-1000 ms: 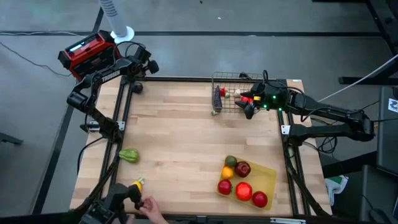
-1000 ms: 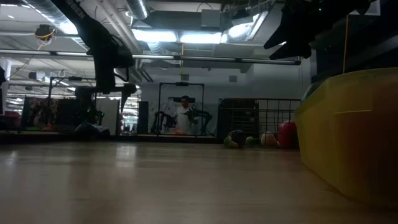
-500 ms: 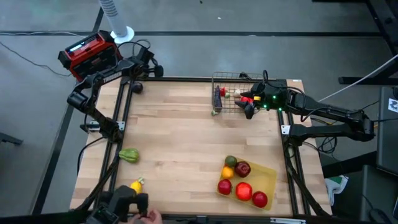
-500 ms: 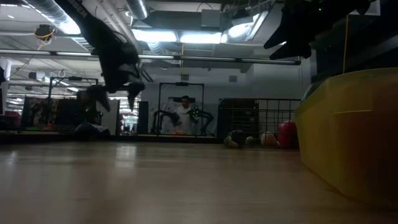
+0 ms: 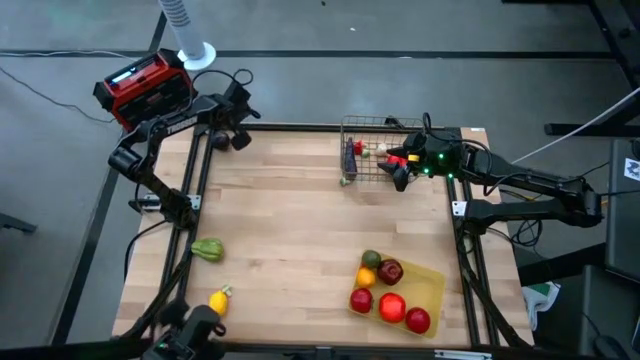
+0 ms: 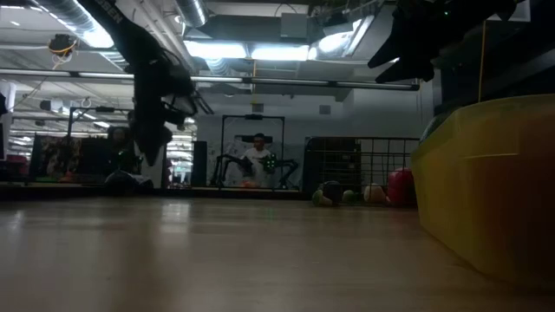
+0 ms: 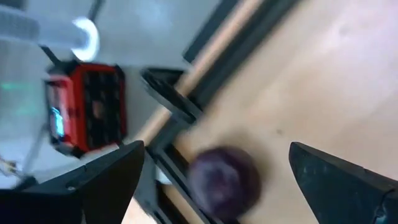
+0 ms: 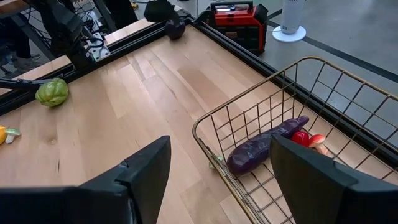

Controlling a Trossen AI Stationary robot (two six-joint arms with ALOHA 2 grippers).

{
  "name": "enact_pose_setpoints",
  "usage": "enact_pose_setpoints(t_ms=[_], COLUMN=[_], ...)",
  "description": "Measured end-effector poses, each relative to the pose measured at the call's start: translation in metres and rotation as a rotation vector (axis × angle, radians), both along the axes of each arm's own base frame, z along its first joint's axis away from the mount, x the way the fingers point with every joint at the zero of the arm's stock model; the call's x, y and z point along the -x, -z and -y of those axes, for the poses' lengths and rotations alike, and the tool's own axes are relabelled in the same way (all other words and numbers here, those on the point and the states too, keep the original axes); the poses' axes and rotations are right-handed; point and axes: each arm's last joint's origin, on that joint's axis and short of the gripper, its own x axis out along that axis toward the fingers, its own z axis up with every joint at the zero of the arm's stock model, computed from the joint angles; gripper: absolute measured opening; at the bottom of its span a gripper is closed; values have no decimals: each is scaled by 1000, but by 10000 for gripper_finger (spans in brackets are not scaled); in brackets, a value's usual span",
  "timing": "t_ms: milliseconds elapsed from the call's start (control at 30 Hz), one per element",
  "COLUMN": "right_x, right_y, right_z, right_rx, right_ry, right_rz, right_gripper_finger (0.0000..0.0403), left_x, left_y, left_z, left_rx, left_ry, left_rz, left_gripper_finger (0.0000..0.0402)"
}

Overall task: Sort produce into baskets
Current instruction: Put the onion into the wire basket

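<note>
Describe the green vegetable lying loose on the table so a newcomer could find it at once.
Start at the table's left edge, about halfway along the frame rail. The green vegetable lies there alone on bare wood, near the left arm's base. Its only neighbour, the yellow piece, sits nearer the front edge; this one is green and lumpy.

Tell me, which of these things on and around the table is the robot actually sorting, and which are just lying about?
Part of the job:
- wire basket, holding a purple eggplant
- yellow tray, holding red apples
- green vegetable
- yellow vegetable
- dark purple fruit, below the left gripper's open fingers

Just lying about:
- red-and-black box
- white stand
</note>
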Motion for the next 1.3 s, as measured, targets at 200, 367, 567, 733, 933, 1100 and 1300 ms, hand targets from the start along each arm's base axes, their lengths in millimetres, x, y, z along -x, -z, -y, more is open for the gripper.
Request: enact_pose_setpoints(t_ms=[200,367,567,733,933,1100,1300], right_x=[0,0,0,0,0,0,0], right_y=[0,0,0,0,0,0,0], right_z=[0,0,0,0,0,0,0], right_rx=[0,0,0,0,0,0,0], right_ry=[0,0,0,0,0,0,0], right_rz=[0,0,0,0,0,0,0], right_gripper_finger=[269,269,269,269,269,269,269], left_x=[6,11,9,9,9,10,10], left_y=[11,19,28,43,61,70,70], left_z=[4,-1,-4,-6,-10,-13,-13], left_rx=[101,114,143,211,263,276,274], left_ry=[-56,-87,-71,-64,-66,-73,-67], left_rz=[-57,-115,-144,-192,-234,-275,-290], left_gripper_finger=[391,390,390,390,390,390,366])
